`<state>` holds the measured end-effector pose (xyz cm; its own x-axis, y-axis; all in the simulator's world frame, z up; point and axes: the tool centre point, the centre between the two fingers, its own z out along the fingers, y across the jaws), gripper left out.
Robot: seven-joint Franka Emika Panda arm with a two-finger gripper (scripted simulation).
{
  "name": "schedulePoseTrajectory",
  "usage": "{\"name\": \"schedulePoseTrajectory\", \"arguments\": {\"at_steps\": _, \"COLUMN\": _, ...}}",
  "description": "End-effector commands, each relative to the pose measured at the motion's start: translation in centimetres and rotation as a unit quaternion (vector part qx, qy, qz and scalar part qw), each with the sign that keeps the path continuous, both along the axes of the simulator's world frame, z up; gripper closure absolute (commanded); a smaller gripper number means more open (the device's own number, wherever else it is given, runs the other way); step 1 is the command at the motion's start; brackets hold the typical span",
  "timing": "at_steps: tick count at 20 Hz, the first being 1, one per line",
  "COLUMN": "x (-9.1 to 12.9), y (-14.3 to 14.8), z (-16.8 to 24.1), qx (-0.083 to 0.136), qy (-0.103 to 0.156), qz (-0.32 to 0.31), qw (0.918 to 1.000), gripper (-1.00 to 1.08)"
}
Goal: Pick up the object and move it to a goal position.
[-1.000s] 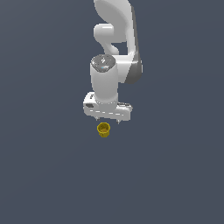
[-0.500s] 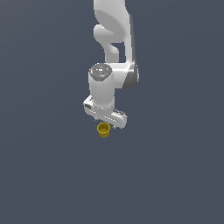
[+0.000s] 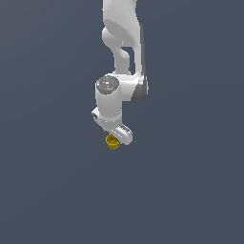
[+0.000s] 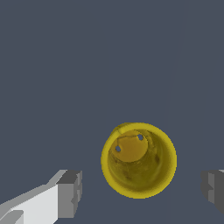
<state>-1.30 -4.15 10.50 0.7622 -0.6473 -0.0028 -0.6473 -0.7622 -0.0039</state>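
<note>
Mustard-yellow cup upright, mouth toward the wrist camera, between the spread gripper fingers, untouched.

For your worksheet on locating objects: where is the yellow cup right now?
In the exterior view the yellow cup sits near the centre, just below the end effector; in the wrist view it lies between the open fingers, untouched.

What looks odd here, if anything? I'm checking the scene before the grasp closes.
Nothing stands out. The yellow cup stands upright, mouth toward the wrist camera, intact apart from two small holes in its base. The gripper is open, fingers apart on either side of it, not touching.
</note>
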Motion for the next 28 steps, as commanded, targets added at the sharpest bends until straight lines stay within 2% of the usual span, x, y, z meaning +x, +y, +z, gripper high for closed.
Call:
{"name": "schedulePoseTrajectory", "arguments": {"at_steps": 1, "x": -0.1, "y": -0.2, "z": -0.4, "qx": -0.001, "qy": 0.0, "qz": -0.02, "qw": 0.9998, "gripper": -0.92}}
{"name": "schedulePoseTrajectory", "arguments": {"at_steps": 13, "x": -0.2, "y": -0.4, "z": -1.2, "qx": -0.002, "qy": 0.0, "qz": -0.042, "qw": 0.9991, "gripper": -0.92}}
{"name": "schedulePoseTrajectory", "arguments": {"at_steps": 22, "x": -0.3, "y": -0.4, "z": -5.1, "qx": -0.002, "qy": 0.0, "qz": -0.044, "qw": 0.999, "gripper": -0.92}}
{"name": "schedulePoseTrajectory", "arguments": {"at_steps": 27, "x": -0.2, "y": -0.4, "z": -5.9, "qx": -0.002, "qy": 0.0, "qz": -0.045, "qw": 0.999, "gripper": -0.92}}
{"name": "schedulePoseTrajectory", "arguments": {"at_steps": 28, "x": -0.2, "y": -0.4, "z": -5.9, "qx": -0.002, "qy": 0.0, "qz": -0.045, "qw": 0.999, "gripper": 1.08}}
